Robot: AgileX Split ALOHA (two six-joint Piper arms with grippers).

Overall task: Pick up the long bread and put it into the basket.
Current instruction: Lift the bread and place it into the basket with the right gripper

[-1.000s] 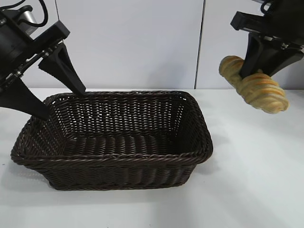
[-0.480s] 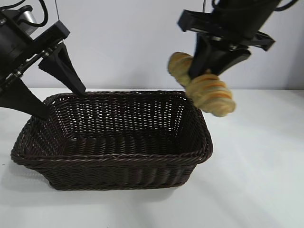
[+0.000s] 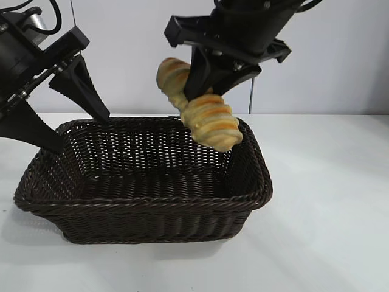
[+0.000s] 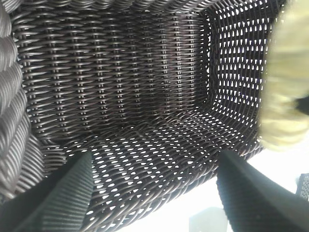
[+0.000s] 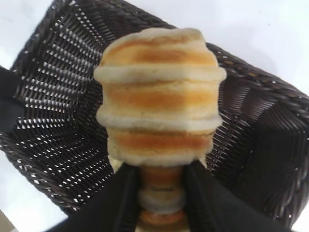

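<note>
The long bread (image 3: 216, 125), a ridged loaf banded orange-brown and cream, hangs tilted in the air over the right half of the basket (image 3: 152, 204). My right gripper (image 3: 194, 100) is shut on its middle from above. In the right wrist view the bread (image 5: 159, 96) bulges out beyond the right gripper (image 5: 161, 193), with the dark woven basket (image 5: 63, 111) below it. My left gripper (image 3: 79, 131) stands open at the basket's far left rim and holds nothing. The left wrist view looks between the left gripper's (image 4: 157, 193) spread fingers into the basket (image 4: 120, 87). The bread (image 4: 285, 96) shows at that view's edge.
The basket rests on a white table (image 3: 328, 207), with bare tabletop to its right and in front of it. A pale wall (image 3: 152, 48) stands close behind both arms.
My right arm has carried the bread leftward, from beyond the basket's right end to above its right half. The left arm and the basket have not moved.
</note>
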